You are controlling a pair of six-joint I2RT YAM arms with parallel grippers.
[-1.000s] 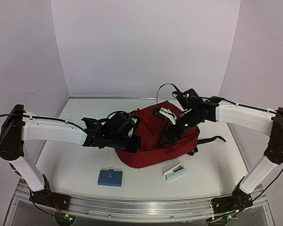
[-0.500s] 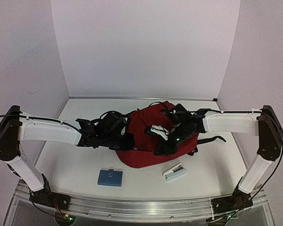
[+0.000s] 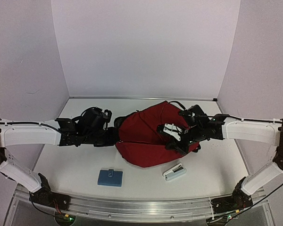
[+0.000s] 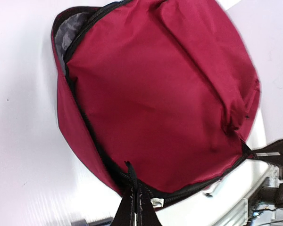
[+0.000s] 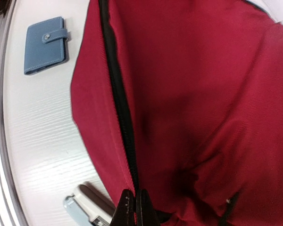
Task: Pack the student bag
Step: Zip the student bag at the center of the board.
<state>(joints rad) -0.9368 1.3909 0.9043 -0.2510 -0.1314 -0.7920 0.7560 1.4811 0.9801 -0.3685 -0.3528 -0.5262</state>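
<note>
The student bag (image 3: 144,139), dark red with a black zipper, lies in the middle of the table, and its grey lining (image 4: 68,33) shows at one open corner. My left gripper (image 3: 116,136) is shut on the bag's left zipper edge (image 4: 108,165); in the left wrist view the left gripper (image 4: 133,188) pinches that black seam. My right gripper (image 3: 173,142) is down on the bag's right side. In the right wrist view the right gripper (image 5: 134,194) is shut on the bag's black zipper line (image 5: 118,99).
A blue snap wallet (image 3: 110,177) (image 5: 45,44) lies on the table in front of the bag. A white and pale blue stapler-like item (image 3: 174,172) (image 5: 82,207) lies to its right, close to the bag's front edge. Black straps (image 3: 212,140) trail to the right.
My left arm has drawn back to the left, pulling the bag's edge with it. My right gripper has come down onto the bag and gone from open to shut on its zipper edge.
</note>
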